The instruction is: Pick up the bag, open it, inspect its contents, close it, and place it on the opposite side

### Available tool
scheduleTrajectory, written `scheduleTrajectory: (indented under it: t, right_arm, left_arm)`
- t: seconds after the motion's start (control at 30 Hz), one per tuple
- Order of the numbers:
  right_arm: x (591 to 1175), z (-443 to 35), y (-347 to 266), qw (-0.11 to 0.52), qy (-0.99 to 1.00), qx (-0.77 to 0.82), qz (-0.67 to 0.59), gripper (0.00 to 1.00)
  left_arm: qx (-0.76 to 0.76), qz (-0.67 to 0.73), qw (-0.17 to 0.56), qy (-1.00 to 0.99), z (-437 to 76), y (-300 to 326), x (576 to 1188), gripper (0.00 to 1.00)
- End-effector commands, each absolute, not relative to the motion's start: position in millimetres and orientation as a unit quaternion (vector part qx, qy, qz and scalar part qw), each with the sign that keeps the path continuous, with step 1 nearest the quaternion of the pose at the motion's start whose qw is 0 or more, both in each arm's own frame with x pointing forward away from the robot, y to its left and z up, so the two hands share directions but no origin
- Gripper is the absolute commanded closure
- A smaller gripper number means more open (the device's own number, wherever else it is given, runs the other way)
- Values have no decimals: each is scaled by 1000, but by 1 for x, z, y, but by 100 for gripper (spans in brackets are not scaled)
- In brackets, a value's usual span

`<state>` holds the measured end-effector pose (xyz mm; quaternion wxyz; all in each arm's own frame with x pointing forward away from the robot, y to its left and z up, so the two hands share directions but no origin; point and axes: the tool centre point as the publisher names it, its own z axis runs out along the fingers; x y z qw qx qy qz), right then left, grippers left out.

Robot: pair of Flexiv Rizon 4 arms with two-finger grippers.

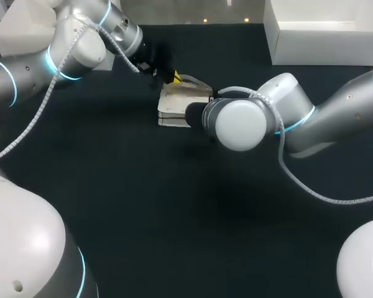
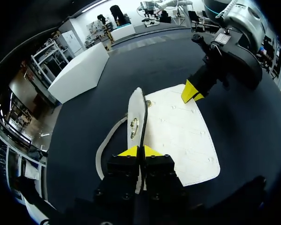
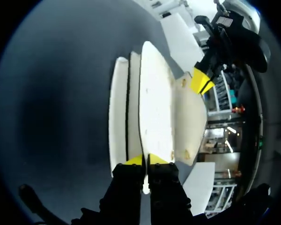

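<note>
A flat white bag (image 1: 183, 102) lies on the dark table (image 1: 174, 217), toward 12 o'clock from the table's centre in the head view. The left gripper (image 2: 140, 151), at the bag's 12 o'clock edge, has its yellow tips pressed together on the flap (image 2: 136, 112). The flap stands up on edge and carries a small metal clasp (image 2: 134, 124), and a pale strap (image 2: 107, 140) loops onto the table beside it. The right gripper (image 3: 146, 160), coming in from the bag's 4 o'clock side, pinches a thin white layer at the opposite edge. A white box (image 1: 323, 31) sits toward the table's 1 o'clock corner, well apart.
</note>
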<state>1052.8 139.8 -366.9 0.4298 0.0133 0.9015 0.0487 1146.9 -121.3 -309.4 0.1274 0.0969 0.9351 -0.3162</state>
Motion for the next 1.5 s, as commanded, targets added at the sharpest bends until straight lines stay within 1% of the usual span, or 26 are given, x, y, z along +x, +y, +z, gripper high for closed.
scheduleTrajectory:
  t: [0.03, 0.33, 0.4, 0.43, 0.47, 0.5, 0.57, 0.6, 0.67, 0.77, 0.9, 0.97, 1.5]
  right_arm:
    - [1050, -369, 137, 434, 900, 12, 52, 100]
    - [1050, -369, 137, 434, 900, 12, 52, 100]
    - [1050, -369, 137, 434, 900, 12, 52, 100]
    - [1050, -369, 137, 434, 900, 12, 52, 100]
    - [1050, -369, 137, 434, 900, 12, 52, 100]
    - [1050, -369, 137, 434, 900, 12, 52, 100]
    - [1050, -369, 137, 434, 900, 12, 52, 100]
    - [1050, -369, 137, 434, 900, 12, 52, 100]
    - [1050, -369, 137, 434, 900, 12, 52, 100]
    - [1050, -369, 137, 434, 900, 12, 52, 100]
    - [1050, -369, 137, 434, 900, 12, 52, 100]
    - [1050, -369, 137, 434, 900, 12, 52, 100]
    - [1050, -369, 137, 434, 900, 12, 52, 100]
  left_arm:
    - [94, -319, 107, 937, -307, -115, 1157, 100]
    - [103, -315, 119, 936, -311, -114, 1151, 100]
    - [109, -316, 126, 934, -313, -115, 1148, 67]
    - [115, -312, 137, 933, -313, -115, 1146, 57]
    - [117, -315, 140, 931, -314, -115, 1144, 41]
    - [117, -316, 144, 931, -315, -115, 1143, 28]
    - [117, -314, 152, 930, -317, -116, 1141, 26]
    - [115, -314, 152, 930, -318, -116, 1141, 27]
    - [109, -313, 156, 930, -321, -116, 1141, 33]
    - [104, -309, 155, 933, -325, -119, 1143, 47]
    - [97, -298, 156, 937, -332, -123, 1148, 54]
    - [90, -294, 154, 939, -336, -124, 1153, 56]
    - [69, -284, 135, 947, -353, -131, 1174, 61]
